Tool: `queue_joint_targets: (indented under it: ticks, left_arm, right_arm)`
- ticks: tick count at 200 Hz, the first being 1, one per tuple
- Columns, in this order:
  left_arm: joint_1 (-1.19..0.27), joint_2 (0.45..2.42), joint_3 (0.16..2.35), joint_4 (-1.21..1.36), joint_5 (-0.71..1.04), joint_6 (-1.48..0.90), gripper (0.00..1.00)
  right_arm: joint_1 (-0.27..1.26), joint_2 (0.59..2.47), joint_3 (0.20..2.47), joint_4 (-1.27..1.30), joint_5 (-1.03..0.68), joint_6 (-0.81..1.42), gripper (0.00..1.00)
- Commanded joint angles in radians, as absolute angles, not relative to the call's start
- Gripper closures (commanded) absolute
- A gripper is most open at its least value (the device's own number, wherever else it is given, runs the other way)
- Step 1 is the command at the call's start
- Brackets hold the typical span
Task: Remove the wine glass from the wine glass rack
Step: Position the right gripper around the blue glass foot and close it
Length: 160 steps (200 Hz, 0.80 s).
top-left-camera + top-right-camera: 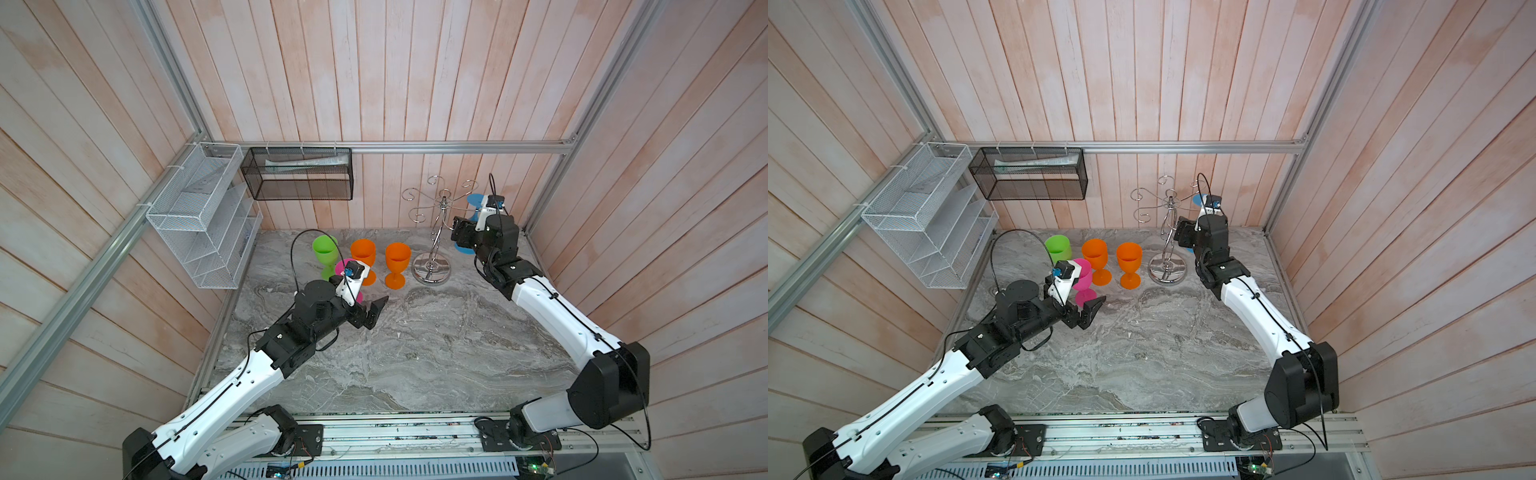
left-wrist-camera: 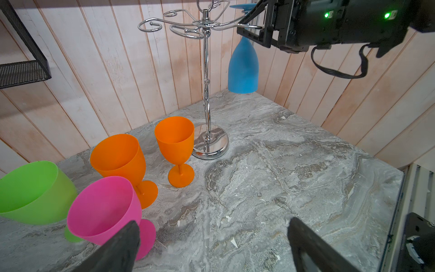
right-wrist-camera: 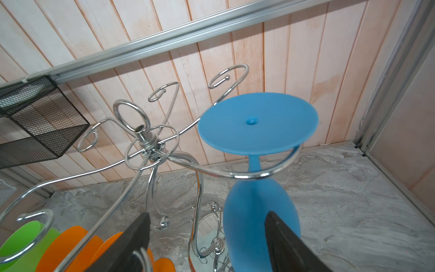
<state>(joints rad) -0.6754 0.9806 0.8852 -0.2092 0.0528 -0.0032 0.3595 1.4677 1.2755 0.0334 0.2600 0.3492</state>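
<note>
Black fingers [image 3: 131, 245] of the right pincer [image 3: 207, 214] are standing apart on either side of a blue wine glass [image 3: 249, 207], raised well above the tabletop [image 2: 282, 176] near its back right corner. One finger is overlapping the glass's bowl in the right wrist view, and whether it is touching cannot be told. The other is standing clear with a gap showing, so this pincer is open and gripping nothing.

The glass is hanging upside down from the wine glass rack [image 3: 146, 141]. Its round foot is resting on one curled chrome arm, its stem is passing down through the curl, and its bowl is dangling over the grey marble-patterned tabletop. The rack's mirrored round base is sitting near the back wall.

Across the tabletop, the left pincer [image 2: 213, 222] is hovering high with its fingers spread wide, holding nothing, just beside a pink wine glass [image 2: 106, 207]. A green wine glass [image 2: 30, 190] is standing close behind the pink one. Two orange wine glasses [image 2: 175, 139] are standing upright between those and the rack's base.

On the plank walls, a black mesh basket [image 1: 297, 174] and a white mesh basket [image 1: 199, 216] are hanging by the back left corner.
</note>
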Motion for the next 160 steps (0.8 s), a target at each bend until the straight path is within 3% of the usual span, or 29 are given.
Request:
queue_joint_targets:
  ticks: [1, 99, 160]
  left_arm:
    - [-0.676, 0.964, 0.891, -0.201, 0.070, 0.002, 0.01]
    - [-0.677, 0.955, 0.889, -0.197, 0.087, 0.000, 0.00]
    - [-0.683, 0.941, 0.874, -0.181, 0.133, 0.012, 0.00]
  right_arm:
    - [0.358, 1.440, 1.325, -0.031, 0.347, 0.403, 0.22]
    - [0.308, 1.285, 1.343, -0.178, 0.233, 0.352, 0.24]
    - [0.019, 1.290, 1.391, -0.156, -0.187, 0.616, 0.30]
